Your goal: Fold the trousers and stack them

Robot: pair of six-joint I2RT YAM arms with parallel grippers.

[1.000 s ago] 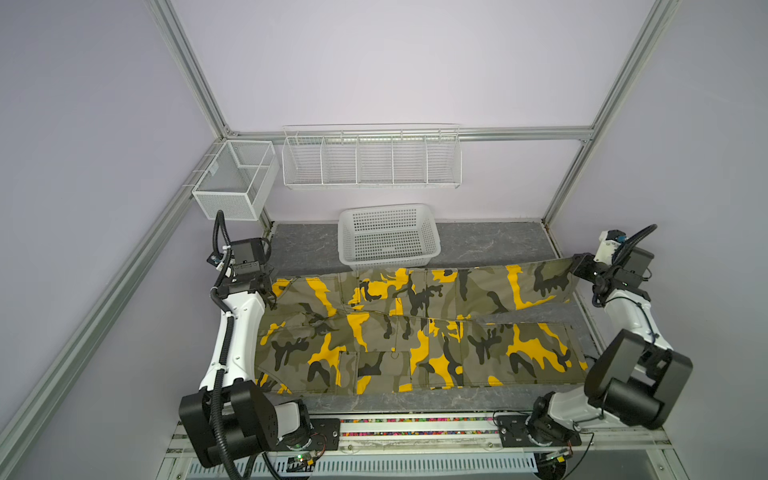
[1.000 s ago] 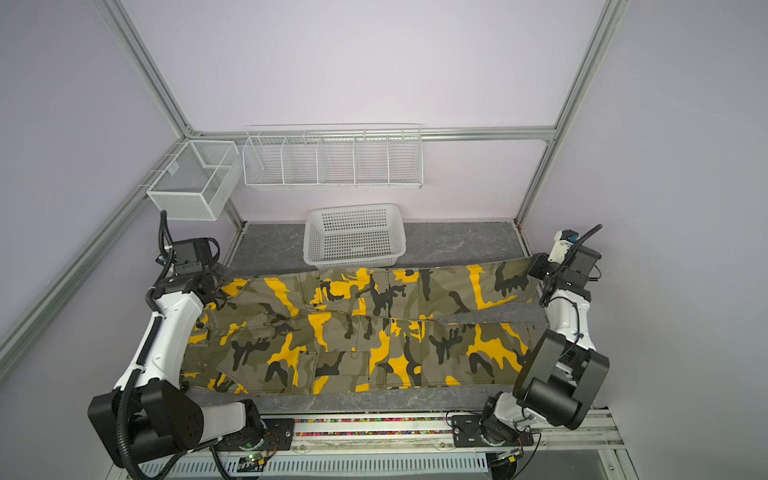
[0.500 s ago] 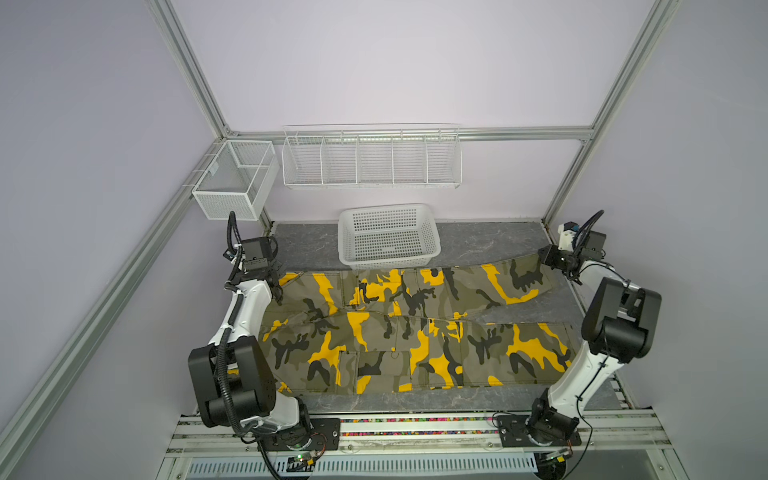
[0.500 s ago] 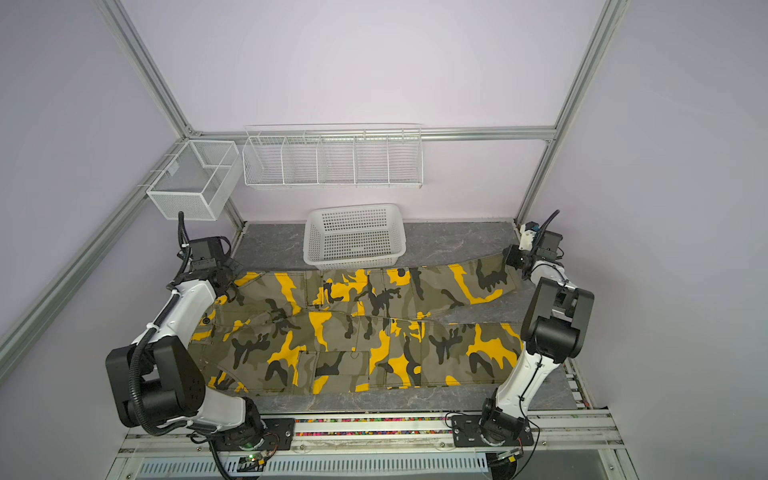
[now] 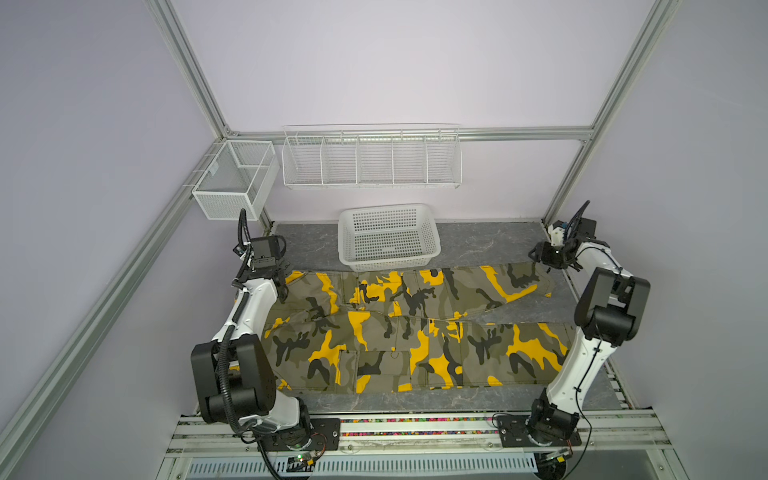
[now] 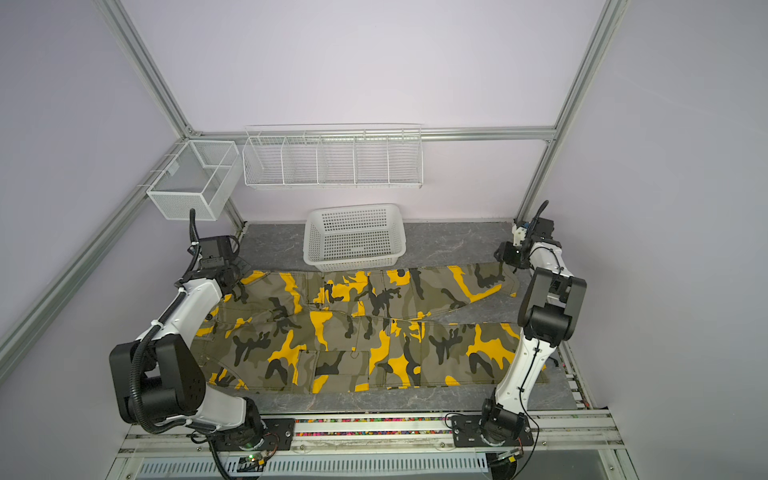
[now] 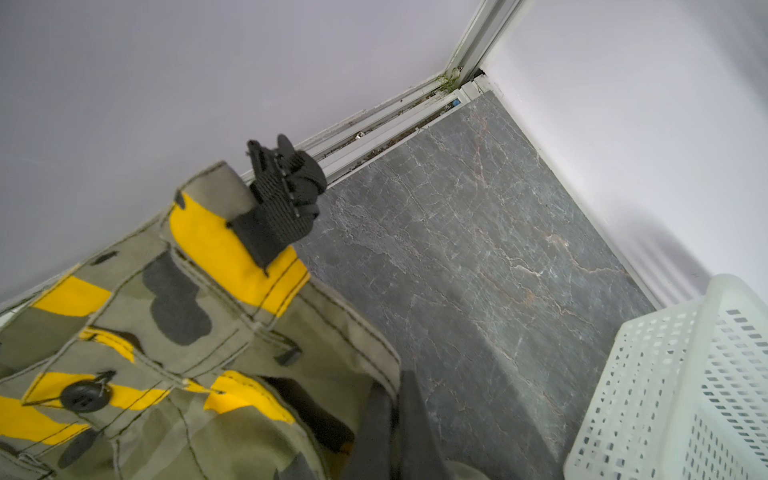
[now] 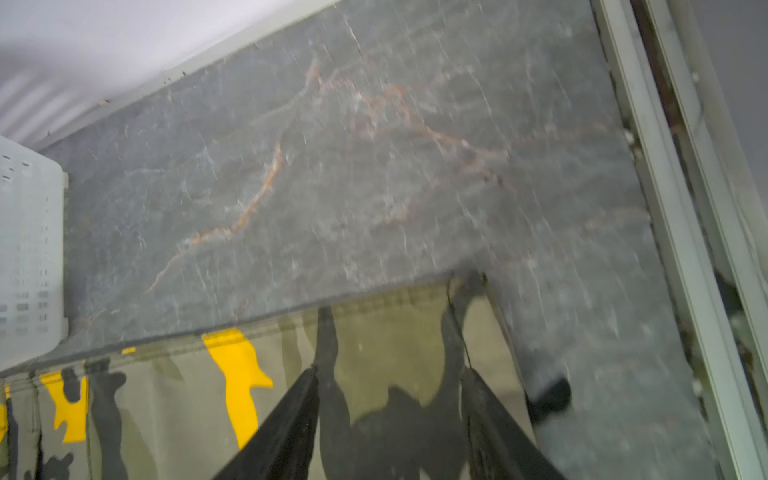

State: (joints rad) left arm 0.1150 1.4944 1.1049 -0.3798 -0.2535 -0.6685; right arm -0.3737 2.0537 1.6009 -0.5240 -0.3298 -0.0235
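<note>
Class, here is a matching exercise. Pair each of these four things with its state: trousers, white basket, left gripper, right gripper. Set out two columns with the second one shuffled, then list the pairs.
1 trousers
2 white basket
3 left gripper
4 right gripper

A open, over a leg's end
B spread out on the table
C shut, gripping cloth at the waist
D empty, behind the cloth

Pairs: 1-B, 2-D, 3-C, 4-A
</note>
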